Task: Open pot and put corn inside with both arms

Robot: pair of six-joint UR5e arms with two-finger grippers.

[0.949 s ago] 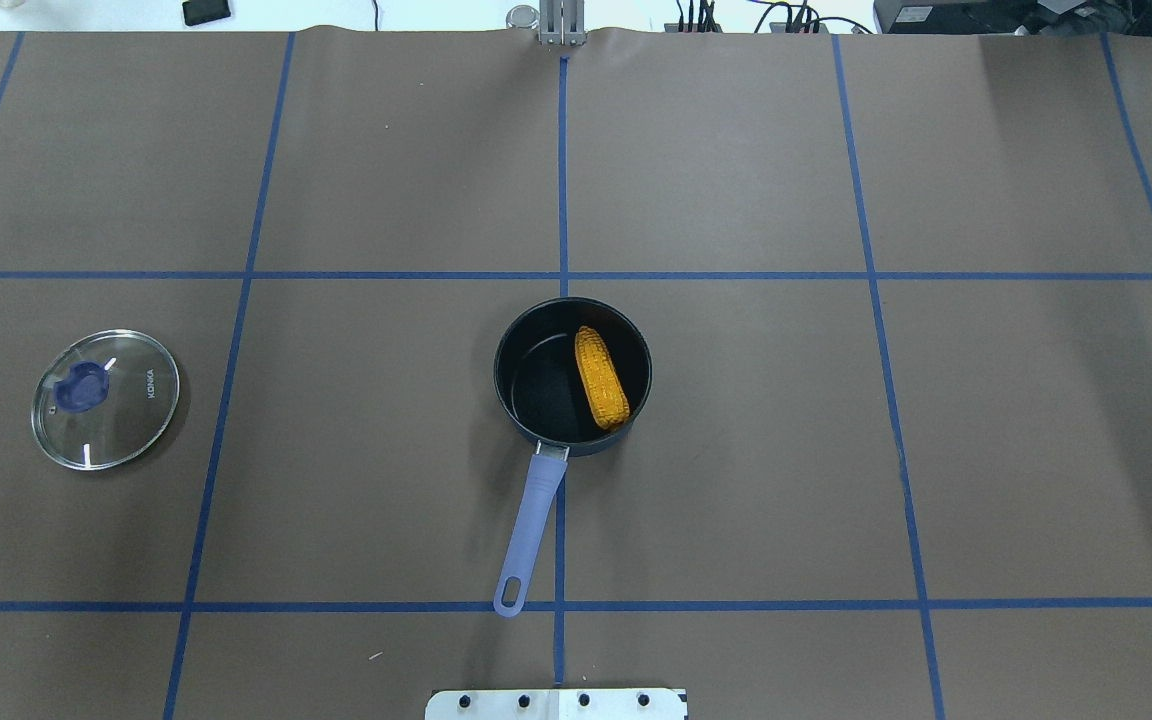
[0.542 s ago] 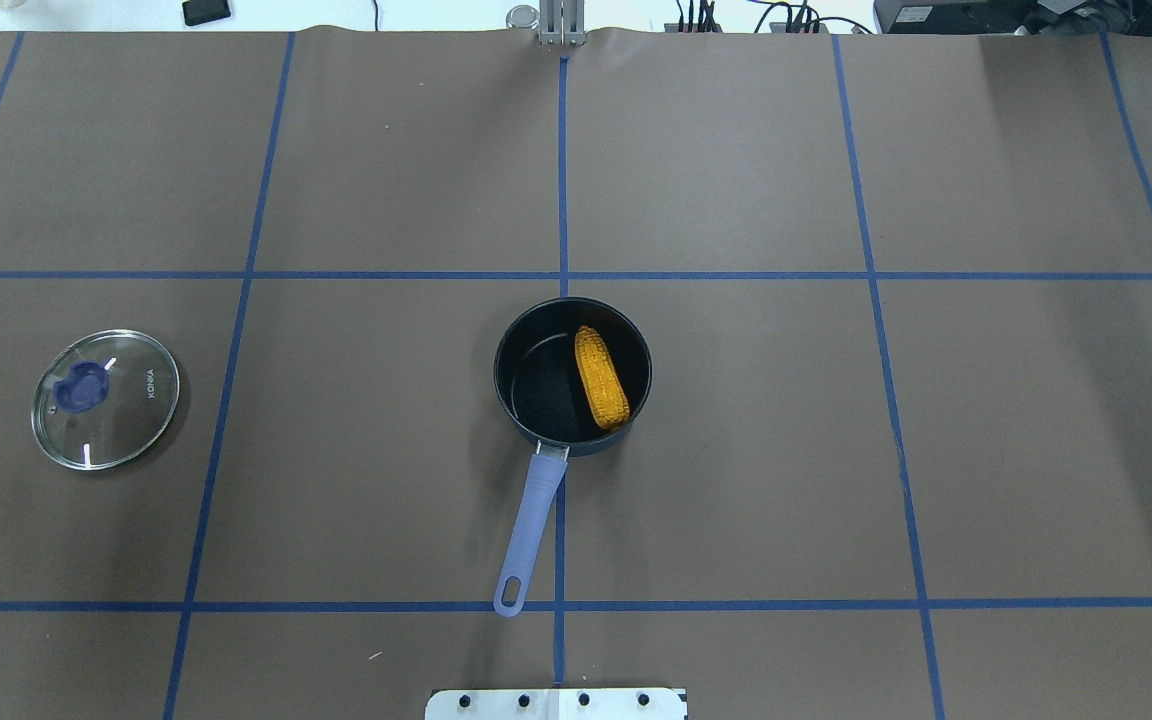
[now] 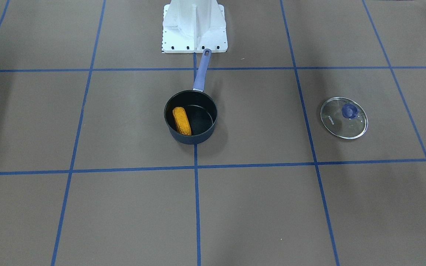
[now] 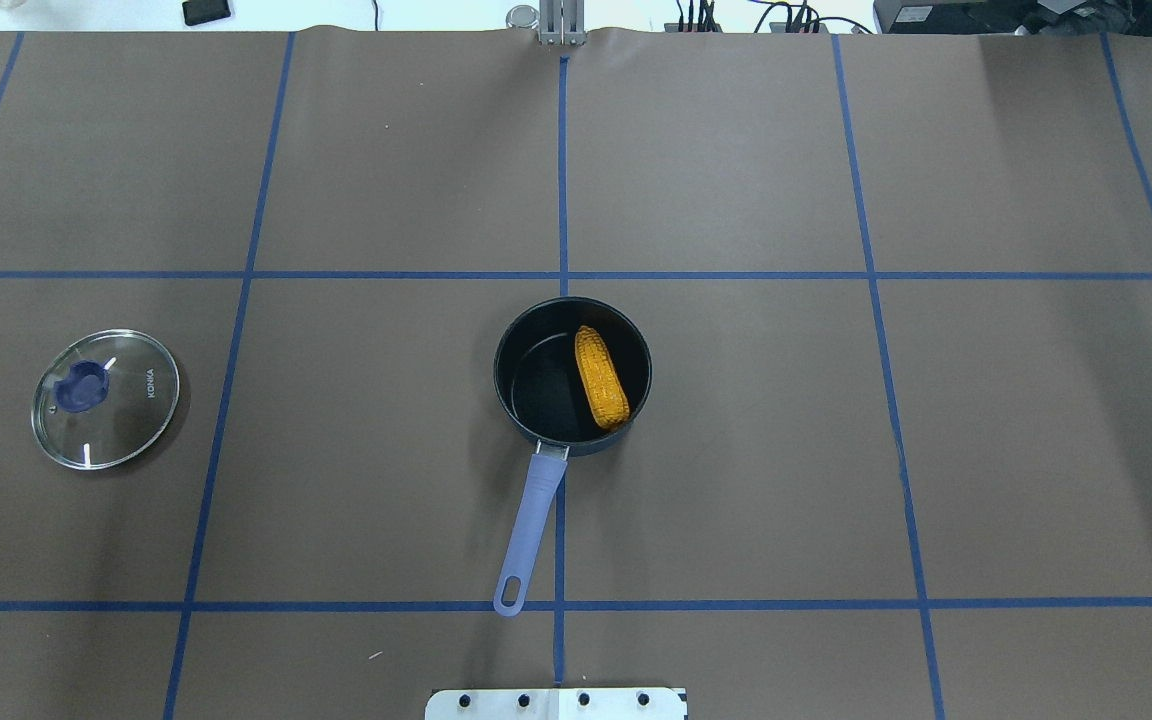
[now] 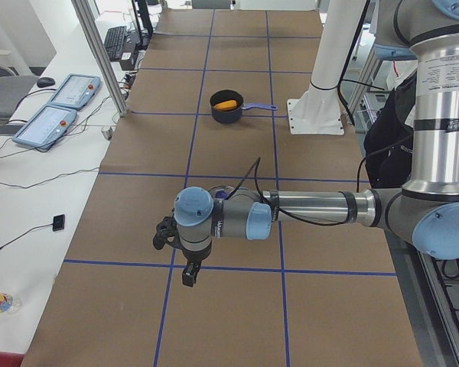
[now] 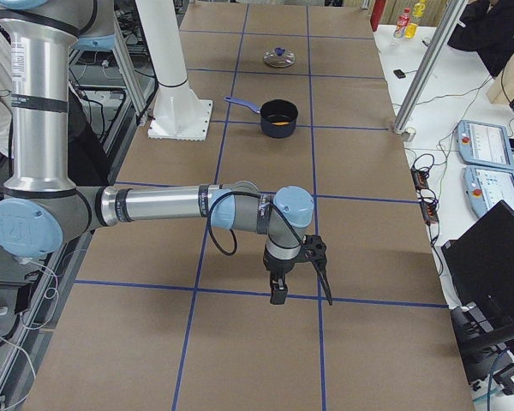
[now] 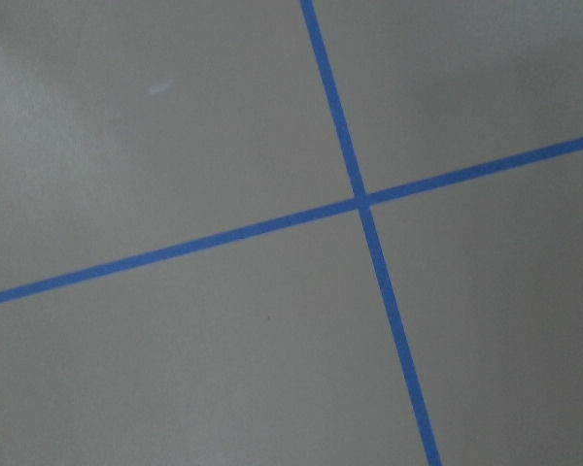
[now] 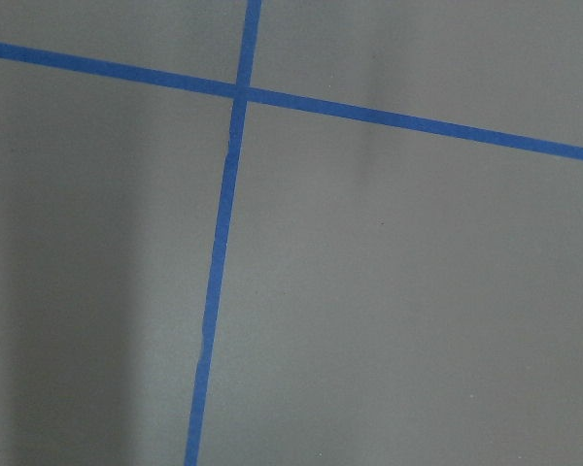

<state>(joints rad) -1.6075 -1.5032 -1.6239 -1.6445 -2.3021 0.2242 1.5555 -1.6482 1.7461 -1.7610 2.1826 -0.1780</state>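
Corn [image 4: 602, 377] is inside the pot [image 4: 534, 385], lying on the black floor against the wall on the robot's right side. Its long axis runs roughly away from the robot and tilts slightly. The tapered tip is at the far end and the blunt end is nearest the handle [image 4: 531, 530].

Pot sits mid-desk [image 4: 836, 450] on the centre tape line. The handle points back toward the robot's base plate [image 4: 556, 703].

The glass lid [image 4: 105, 399] is off, knob up, flat on the desk and well apart from the pot on the robot's left.

Left pincer [image 5: 176, 256] shows only in the left side view. It points down over the desk toward the left end, near the lid, with the pot far off toward the middle. Can't tell whether it is wide or narrow.

Right pincer [image 6: 277, 286] shows only in the right side view. It points down toward the right end, with the pot well apart from it toward the middle. Can't tell its opening either.

Neither pincer appears to hold anything. Both wrist cams show only bare desk and tape crossings.

I can't rank which arm is nearer the pot, since both look similarly far out. The corn sits in the pot's right half, so the right arm would have the slightly shorter line to it.

Judgement: lid off and corn in, but the left arm is just setting off downward, so there is still work to come.
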